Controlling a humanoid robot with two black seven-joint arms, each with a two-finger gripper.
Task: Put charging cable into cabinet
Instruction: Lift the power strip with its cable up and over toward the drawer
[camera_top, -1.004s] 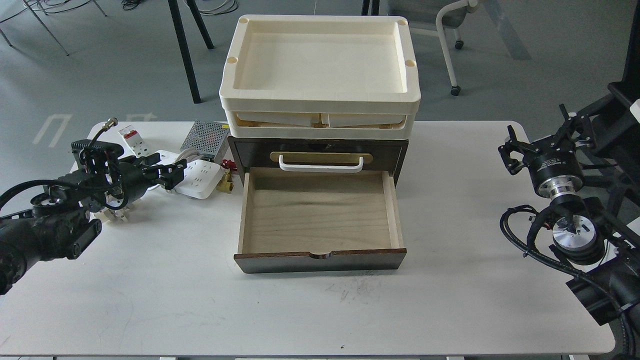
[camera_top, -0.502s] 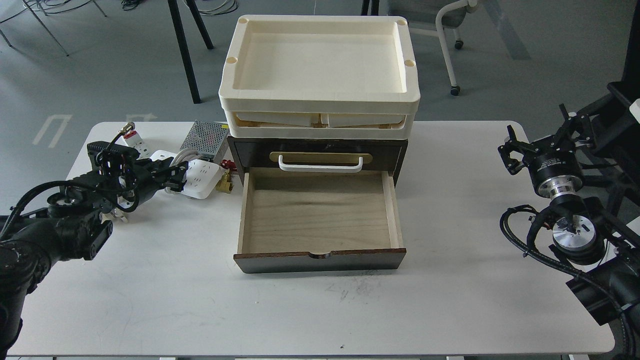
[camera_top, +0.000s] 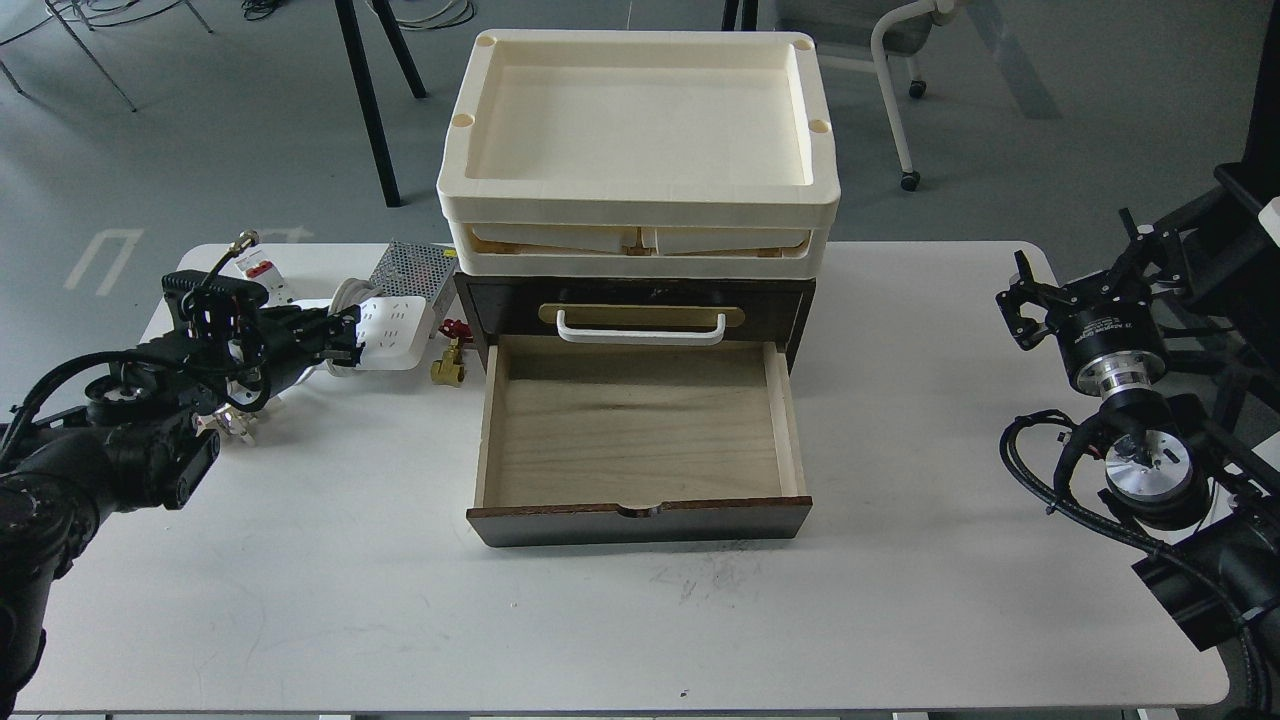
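Since half a second ago the charging cable (camera_top: 392, 332) has tipped up at its near end and slid back toward the perforated metal box (camera_top: 412, 268), so the brass fitting (camera_top: 447, 368) that it was touching now lies clear of it on the table (camera_top: 340, 560). The strip sits left of the cabinet (camera_top: 640, 420), well short of the open lower drawer, with the left hand (camera_top: 345, 338) pinching its left end where the thick cord is looped. I judge the strip rigid and fairly light, its smooth plastic likely to slip; the looped cord is springy and could uncoil or snag on the drawer's side wall. A grip across the narrow body near the wrapped middle would balance it better than this end hold, which leaves the far end free to droop. The drawer's pale interior stands bare and looks wide enough to take it lying flat. The right hand (camera_top: 1022, 303) hangs far off at the table's right edge, its fingers spread and holding nothing.
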